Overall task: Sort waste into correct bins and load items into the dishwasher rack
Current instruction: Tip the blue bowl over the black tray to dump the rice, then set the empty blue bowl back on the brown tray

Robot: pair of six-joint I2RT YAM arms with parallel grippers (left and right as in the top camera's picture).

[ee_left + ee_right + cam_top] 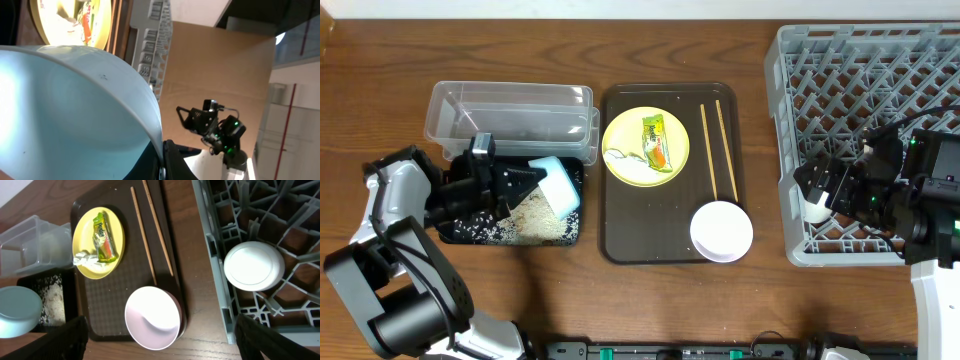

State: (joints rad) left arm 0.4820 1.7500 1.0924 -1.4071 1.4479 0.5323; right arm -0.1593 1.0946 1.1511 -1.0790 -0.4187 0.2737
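Observation:
My left gripper (pixel 525 182) is shut on the rim of the light blue bowl (pixel 558 186), holding it tipped on its side over the black tray bin (pixel 455 235), where white rice (pixel 535 220) lies. In the left wrist view the bowl (pixel 75 115) fills much of the left half of the frame. The clear tub (pixel 510 112) stands behind the tray. The yellow plate (pixel 646 147) carries the green-and-orange wrapper (pixel 656 140) and some white scraps (pixel 85 259). Two chopsticks (pixel 720 150) and the white bowl (pixel 722 232) lie on the brown tray. My right gripper (pixel 161 322) hangs open over the dishwasher rack (pixel 782 120), beside the upturned white cup (pixel 254 266).
The brown serving tray (pixel 640 220) sits mid-table between the bins and the rack. The white bowl overhangs the tray's front right corner, near the table's front edge. Bare wooden table (pixel 765 200) separates the tray from the rack.

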